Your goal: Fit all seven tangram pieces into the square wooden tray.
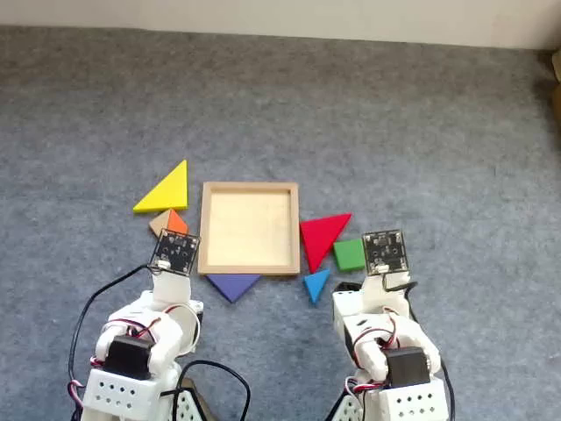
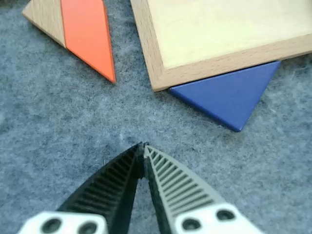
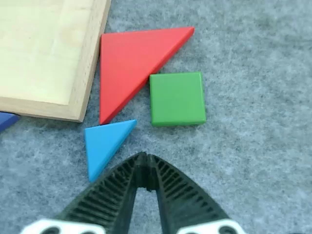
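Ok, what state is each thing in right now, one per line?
wooden tray: empty
yellow triangle: outside the tray
plain wood piece: outside, against the orange piece
orange piece: outside
dark blue triangle: outside, against the tray's edge
red triangle: outside, beside the tray
green square: outside
light blue triangle: outside
left gripper: shut, empty
right gripper: shut, empty

Grey felt tabletop (image 1: 394, 114) with a tray and seven flat pieces lying on it.

The square wooden tray (image 1: 249, 188) lies flat at the middle. On its left side are a yellow triangle (image 1: 170, 195) and, nearer the arms, an orange piece (image 1: 176, 223) touching a plain wood piece (image 1: 159, 224). A dark blue triangle (image 1: 233, 284) lies against the tray's near edge. On its right side, a red triangle (image 1: 321, 235) lies just beside the rim, with a green square (image 1: 349, 254) touching its slanted edge and a light blue triangle (image 1: 316, 283) near its tip.
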